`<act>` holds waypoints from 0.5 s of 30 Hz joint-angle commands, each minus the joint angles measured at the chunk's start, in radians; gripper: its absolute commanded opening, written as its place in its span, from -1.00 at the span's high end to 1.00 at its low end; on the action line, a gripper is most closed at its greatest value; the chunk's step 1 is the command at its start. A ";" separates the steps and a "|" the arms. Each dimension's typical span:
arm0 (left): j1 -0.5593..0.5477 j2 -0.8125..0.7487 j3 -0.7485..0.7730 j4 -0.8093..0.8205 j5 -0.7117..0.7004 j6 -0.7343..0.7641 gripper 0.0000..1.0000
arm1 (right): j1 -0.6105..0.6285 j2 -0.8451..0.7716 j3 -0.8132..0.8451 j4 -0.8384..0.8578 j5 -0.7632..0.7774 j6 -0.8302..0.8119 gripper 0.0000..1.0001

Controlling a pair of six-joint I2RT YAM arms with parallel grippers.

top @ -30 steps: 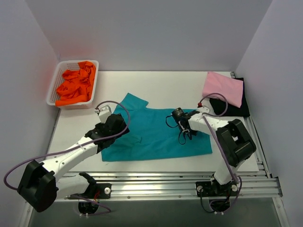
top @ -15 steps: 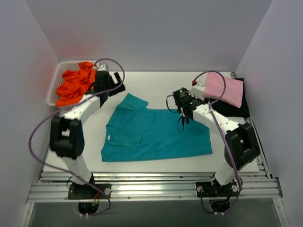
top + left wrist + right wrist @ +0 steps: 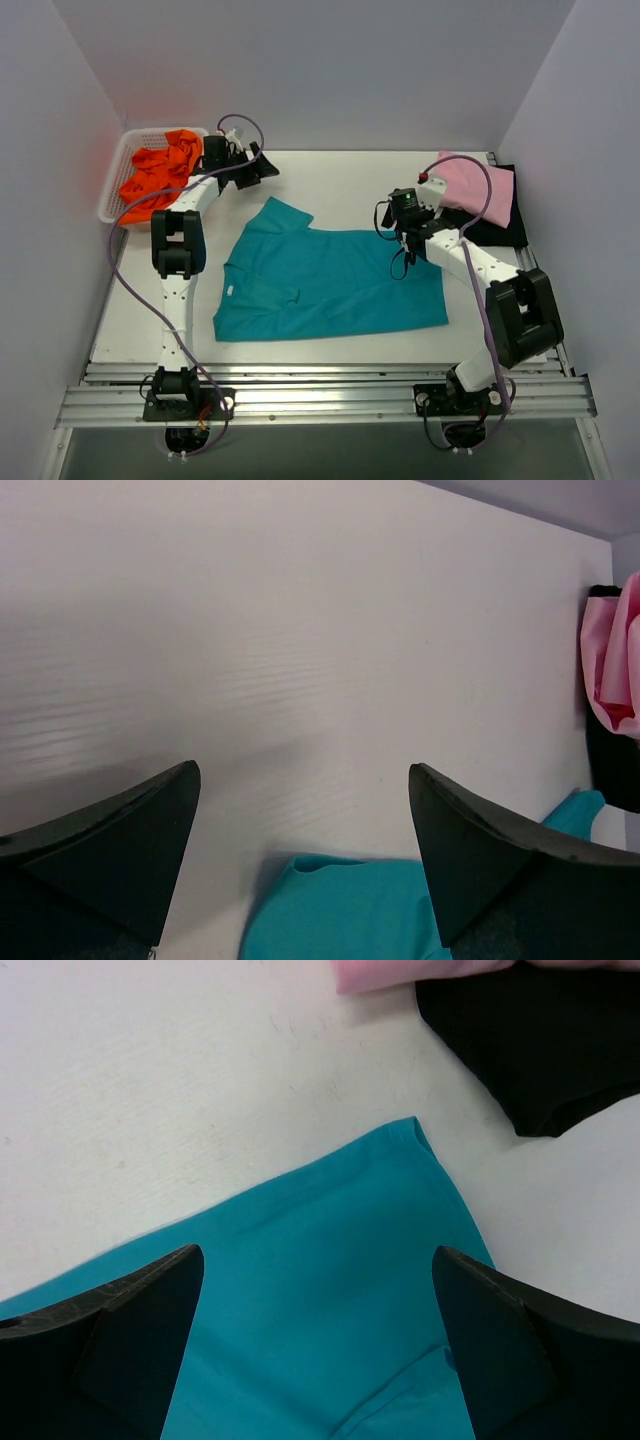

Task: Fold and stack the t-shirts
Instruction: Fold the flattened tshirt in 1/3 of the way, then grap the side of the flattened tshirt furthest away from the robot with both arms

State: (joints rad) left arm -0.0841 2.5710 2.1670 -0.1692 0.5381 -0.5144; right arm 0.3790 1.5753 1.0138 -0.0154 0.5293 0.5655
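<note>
A teal t-shirt (image 3: 330, 285) lies spread flat mid-table, collar to the left. At the back right a folded pink t-shirt (image 3: 472, 185) rests on a black t-shirt (image 3: 500, 228). Orange t-shirts (image 3: 158, 180) are heaped in the basket. My left gripper (image 3: 265, 167) hangs open at the back beside the basket; its wrist view shows bare table and the teal sleeve (image 3: 350, 910) between the fingers of the left gripper (image 3: 305, 860). My right gripper (image 3: 403, 220) is open over the teal shirt's far right corner (image 3: 330, 1280), with nothing in the right gripper (image 3: 315, 1350).
A white mesh basket (image 3: 150, 221) stands in the back left corner against the wall. The pink shirt (image 3: 615, 670) and the black shirt (image 3: 540, 1040) lie just beyond the teal one. Walls close in on three sides; a metal rail (image 3: 330, 385) runs along the near edge.
The left arm swung from the teal shirt's left side up to the back beside the basket. The right gripper opened, letting go of the teal cloth, and moved back and up.
</note>
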 commanded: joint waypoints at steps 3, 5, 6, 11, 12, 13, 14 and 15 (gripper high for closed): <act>-0.008 -0.055 -0.062 -0.067 0.074 0.014 -0.89 | -0.026 -0.074 -0.011 0.020 0.009 -0.010 -0.87; -0.011 -0.093 -0.111 -0.088 0.050 0.031 -0.89 | -0.032 -0.080 -0.017 0.020 0.011 -0.009 -0.88; -0.011 -0.107 -0.165 -0.092 0.043 0.037 -0.89 | -0.034 -0.080 -0.018 0.020 0.009 -0.009 -0.88; -0.026 -0.172 -0.280 -0.082 -0.014 0.066 -0.89 | -0.048 -0.098 -0.033 -0.006 -0.002 -0.007 -0.88; -0.029 -0.169 -0.282 -0.084 -0.010 0.066 -0.89 | -0.048 -0.101 -0.035 -0.006 -0.005 -0.007 -0.89; -0.029 -0.160 -0.270 -0.095 -0.010 0.066 -0.87 | -0.049 -0.104 -0.040 -0.006 -0.003 -0.004 -0.88; -0.034 -0.155 -0.262 -0.111 -0.015 0.065 -0.85 | -0.051 -0.109 -0.043 -0.005 -0.005 -0.004 -0.88; -0.037 -0.156 -0.260 -0.118 -0.015 0.066 -0.83 | -0.051 -0.110 -0.047 -0.004 -0.005 -0.004 -0.88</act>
State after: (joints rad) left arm -0.1093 2.4264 1.9141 -0.2066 0.5514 -0.4812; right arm 0.3370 1.5234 0.9791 -0.0071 0.5167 0.5667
